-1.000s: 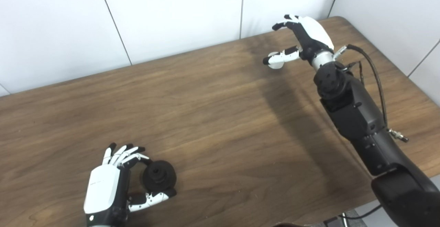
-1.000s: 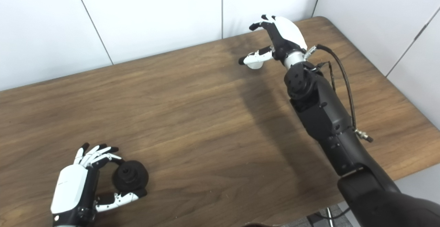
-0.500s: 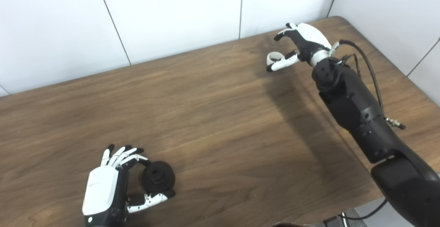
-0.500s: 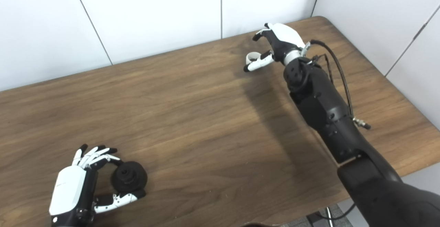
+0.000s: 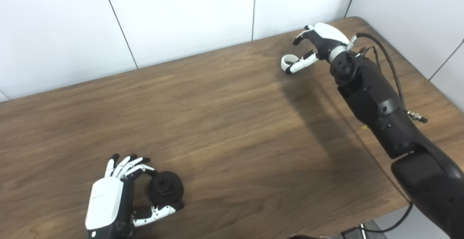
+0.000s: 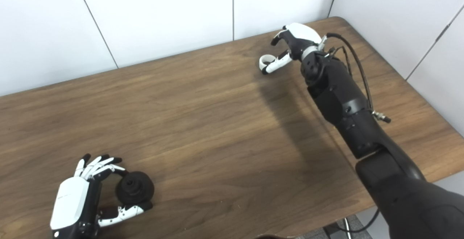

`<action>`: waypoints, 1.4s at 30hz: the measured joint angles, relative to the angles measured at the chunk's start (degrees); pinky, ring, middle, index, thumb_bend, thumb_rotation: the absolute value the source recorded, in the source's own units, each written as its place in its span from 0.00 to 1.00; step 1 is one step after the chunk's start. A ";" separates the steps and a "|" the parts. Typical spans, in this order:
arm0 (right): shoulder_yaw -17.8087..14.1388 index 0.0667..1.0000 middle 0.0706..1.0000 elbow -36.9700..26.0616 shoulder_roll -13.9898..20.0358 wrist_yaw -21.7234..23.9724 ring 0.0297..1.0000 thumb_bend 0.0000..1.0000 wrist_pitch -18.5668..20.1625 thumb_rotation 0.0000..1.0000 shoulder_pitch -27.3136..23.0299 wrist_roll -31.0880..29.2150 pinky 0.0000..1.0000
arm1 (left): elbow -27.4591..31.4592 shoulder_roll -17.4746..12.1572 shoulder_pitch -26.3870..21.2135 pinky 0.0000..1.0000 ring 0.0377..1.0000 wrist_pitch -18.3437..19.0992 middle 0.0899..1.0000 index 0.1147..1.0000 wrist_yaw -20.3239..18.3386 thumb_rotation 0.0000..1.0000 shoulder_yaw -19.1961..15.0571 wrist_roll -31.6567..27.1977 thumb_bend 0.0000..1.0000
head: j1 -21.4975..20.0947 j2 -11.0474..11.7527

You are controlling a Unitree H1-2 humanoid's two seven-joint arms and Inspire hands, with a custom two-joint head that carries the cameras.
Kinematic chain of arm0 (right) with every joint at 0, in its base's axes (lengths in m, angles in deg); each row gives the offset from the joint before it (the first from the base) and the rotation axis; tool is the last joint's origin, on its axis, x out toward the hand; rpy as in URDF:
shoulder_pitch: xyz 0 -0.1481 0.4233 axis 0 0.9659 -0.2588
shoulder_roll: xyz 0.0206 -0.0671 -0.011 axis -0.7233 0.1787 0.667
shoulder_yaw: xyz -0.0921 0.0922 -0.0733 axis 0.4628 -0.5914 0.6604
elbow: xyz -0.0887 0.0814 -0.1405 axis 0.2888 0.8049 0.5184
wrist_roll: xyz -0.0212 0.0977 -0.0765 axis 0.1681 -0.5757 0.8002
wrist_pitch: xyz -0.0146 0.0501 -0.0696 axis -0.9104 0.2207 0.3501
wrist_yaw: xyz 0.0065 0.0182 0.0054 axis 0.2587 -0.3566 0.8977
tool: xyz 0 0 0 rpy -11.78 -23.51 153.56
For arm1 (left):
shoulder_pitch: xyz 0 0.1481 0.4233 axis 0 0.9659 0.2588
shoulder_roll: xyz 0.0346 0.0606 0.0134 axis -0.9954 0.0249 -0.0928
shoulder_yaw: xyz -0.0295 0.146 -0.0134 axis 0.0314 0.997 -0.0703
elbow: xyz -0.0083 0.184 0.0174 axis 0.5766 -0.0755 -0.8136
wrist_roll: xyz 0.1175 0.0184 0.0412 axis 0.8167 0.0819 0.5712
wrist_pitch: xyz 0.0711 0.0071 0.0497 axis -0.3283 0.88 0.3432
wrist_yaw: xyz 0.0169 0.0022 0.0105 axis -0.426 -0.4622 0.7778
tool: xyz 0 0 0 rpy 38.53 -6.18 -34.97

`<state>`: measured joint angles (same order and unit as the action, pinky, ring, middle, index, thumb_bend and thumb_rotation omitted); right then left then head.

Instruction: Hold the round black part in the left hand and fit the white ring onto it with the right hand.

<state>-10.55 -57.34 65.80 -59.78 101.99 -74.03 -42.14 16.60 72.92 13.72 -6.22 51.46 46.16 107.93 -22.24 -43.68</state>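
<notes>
The dark brown wood-grain surface (image 5: 224,123) is being shown from above, backed by white wall panels (image 5: 181,14), and it is carrying both task items at opposite ends. The long black right arm (image 5: 377,101) is being stretched across to the far right corner, with a black cable (image 5: 389,61) being looped beside its wrist.

The white-and-black left robot hand (image 5: 119,199) is being rested at the near left edge of the surface, its fingers and thumb being curled around the round black part with a raised central hub (image 5: 165,189). The part is being cupped between thumb below and fingertips above; whether it is being lifted clear of the surface cannot be told, and it appears to be sitting on or just above the wood.

The white-and-black right robot hand (image 5: 319,43) is being held with its fingers spread, and nothing is being gripped by it. Its thumb is being laid against or just beside the small white ring (image 5: 287,62), which is being left on the surface, well apart from the black part.

By judgement, the task is being carried through its early stage only: the black part is being secured by the left robot hand, while the ring is not yet being grasped. Closing on the ring, carrying it across the surface and seating it on the hub are all being left to do.
</notes>
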 measured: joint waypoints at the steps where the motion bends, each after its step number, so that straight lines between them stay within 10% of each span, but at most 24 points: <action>1: 0.09 0.72 0.98 0.46 0.23 0.00 1.00 0.82 0.00 0.33 -0.22 0.00 1.00 | 0.02 0.00 0.00 1.00 0.87 0.00 0.76 0.42 0.00 0.05 0.00 0.00 0.52 | 0.00 0.00; 42: 1.64 0.69 0.96 3.29 -2.00 0.50 1.00 0.77 0.03 0.31 -1.57 1.98 1.00 | 1.49 0.13 0.45 1.00 0.87 1.76 0.77 0.42 -1.01 0.05 0.03 1.03 0.52 | 1.14 -0.70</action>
<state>-8.90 -54.05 63.80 -59.28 102.02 -75.61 -40.16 18.09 73.05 14.17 -4.46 50.45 46.18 108.96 -21.09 -44.38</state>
